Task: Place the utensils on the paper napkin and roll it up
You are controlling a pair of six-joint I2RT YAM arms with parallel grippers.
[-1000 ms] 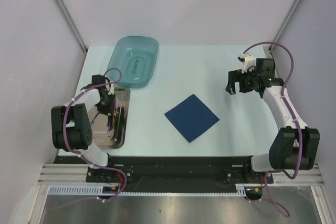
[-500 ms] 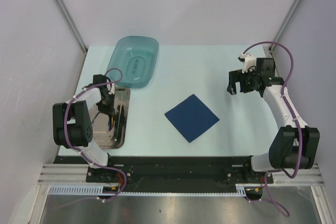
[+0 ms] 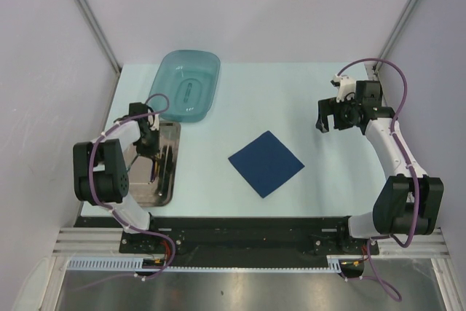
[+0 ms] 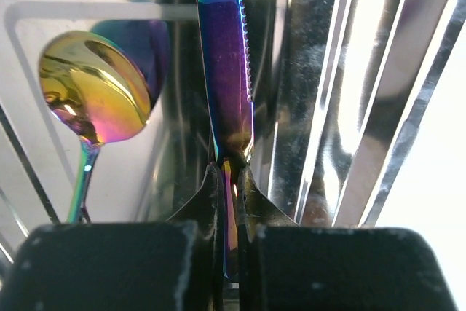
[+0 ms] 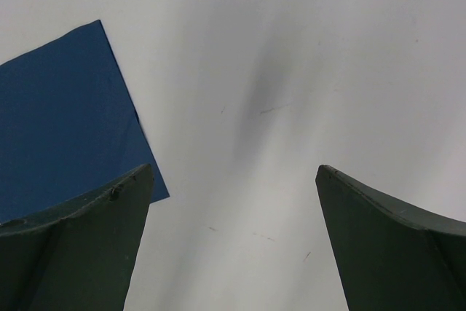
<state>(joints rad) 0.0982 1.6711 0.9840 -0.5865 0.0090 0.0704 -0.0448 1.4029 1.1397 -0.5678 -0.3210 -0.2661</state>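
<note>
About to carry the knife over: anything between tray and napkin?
Nothing visible lies between tray and napkin. The knife, clamped by the left gripper, only has to clear the tray's rim; the teal tub sits farther back, off that line.

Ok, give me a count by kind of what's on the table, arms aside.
Navy napkin: 1
Teal tub: 1
Metal tray: 1
Knife: 1
Spoon: 1
Total: 5. I can't tell whether the tray holds anything more.

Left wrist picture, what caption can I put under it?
The left gripper shut on a rainbow knife in the shiny tray, gold spoon beside it.
</note>
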